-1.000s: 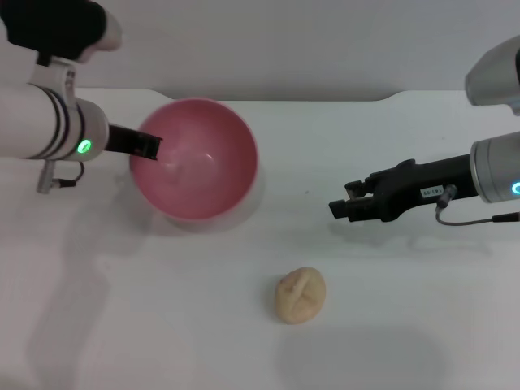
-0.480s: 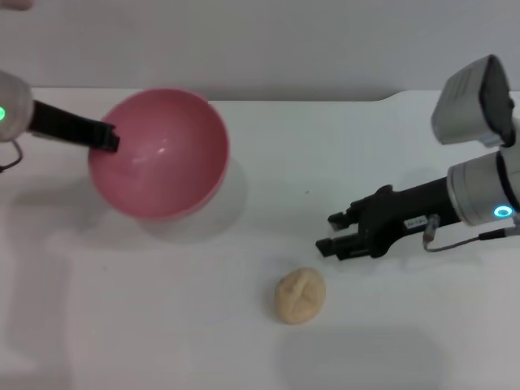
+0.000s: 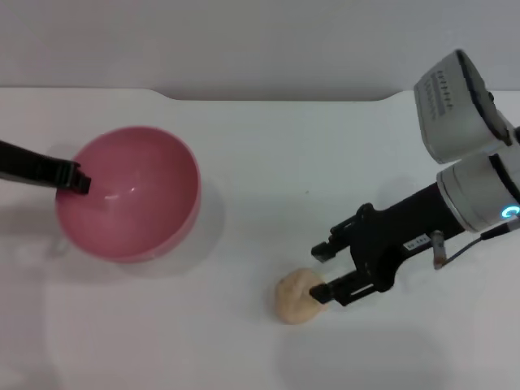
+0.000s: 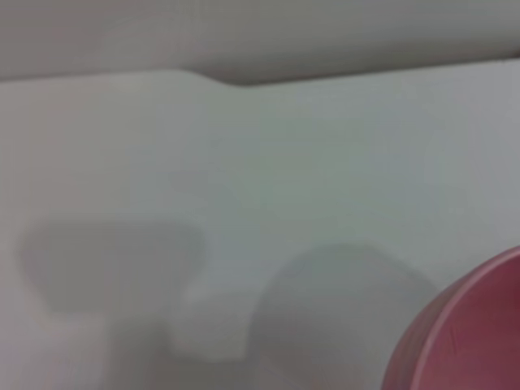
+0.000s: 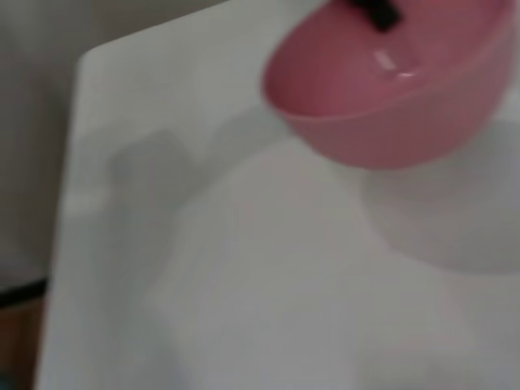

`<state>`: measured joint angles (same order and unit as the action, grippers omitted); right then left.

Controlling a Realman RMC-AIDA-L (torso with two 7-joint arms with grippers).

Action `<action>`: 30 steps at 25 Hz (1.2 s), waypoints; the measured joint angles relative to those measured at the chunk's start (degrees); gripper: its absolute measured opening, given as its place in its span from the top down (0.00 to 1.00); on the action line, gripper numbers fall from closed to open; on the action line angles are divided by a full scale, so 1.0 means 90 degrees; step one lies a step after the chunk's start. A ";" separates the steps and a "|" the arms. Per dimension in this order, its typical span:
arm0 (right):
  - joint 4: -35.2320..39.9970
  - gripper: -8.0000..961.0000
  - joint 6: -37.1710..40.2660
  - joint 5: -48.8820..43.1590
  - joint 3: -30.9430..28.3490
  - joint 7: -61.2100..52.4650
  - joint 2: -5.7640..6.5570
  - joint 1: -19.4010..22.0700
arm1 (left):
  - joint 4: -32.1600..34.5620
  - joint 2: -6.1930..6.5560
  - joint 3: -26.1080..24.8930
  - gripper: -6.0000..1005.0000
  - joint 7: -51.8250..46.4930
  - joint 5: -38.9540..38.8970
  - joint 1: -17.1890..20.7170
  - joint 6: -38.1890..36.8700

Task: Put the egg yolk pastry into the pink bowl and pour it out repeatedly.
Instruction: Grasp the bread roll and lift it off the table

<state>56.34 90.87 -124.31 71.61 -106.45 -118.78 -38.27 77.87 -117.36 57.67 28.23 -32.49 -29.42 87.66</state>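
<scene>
The pink bowl (image 3: 138, 203) is at the left, empty and near upright. My left gripper (image 3: 76, 180) is shut on its left rim, one dark finger inside. The right wrist view shows the bowl (image 5: 390, 97) a little above the table with its shadow below, and that finger (image 5: 375, 11) on the rim. The bowl's edge also shows in the left wrist view (image 4: 467, 337). The egg yolk pastry (image 3: 292, 299) lies on the white table (image 3: 244, 146) at the front middle. My right gripper (image 3: 323, 273) is open at the pastry's right side, its lower finger above it.
The table's back edge runs along a grey wall (image 3: 260, 41), with a step in the edge at the left and right. Nothing else stands on the table.
My left gripper has carried the bowl left and a little up, levelling it. My right gripper has moved forward to the pastry, with its jaws spread as before.
</scene>
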 joint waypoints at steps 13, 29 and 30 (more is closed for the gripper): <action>0.0152 0.36 -0.0993 -0.0852 0.1059 -0.0287 -0.0055 -0.0240 | -0.0048 -0.0045 0.0026 0.99 0.0105 -0.0052 0.0028 0.0041; -0.0336 0.40 -0.2532 -0.0518 0.2744 -0.0641 -0.0093 -0.0229 | -0.0079 -0.0066 0.0101 0.99 0.0070 -0.0096 -0.0019 -0.0130; -0.0337 0.41 -0.2568 -0.0492 0.2734 -0.0659 -0.0093 -0.0228 | -0.0079 -0.0066 0.0156 0.99 0.0065 -0.0114 -0.0017 -0.0156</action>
<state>53.31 67.76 -128.74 96.22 -112.38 -119.62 -40.32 77.16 -117.95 59.08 28.82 -33.51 -29.57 86.25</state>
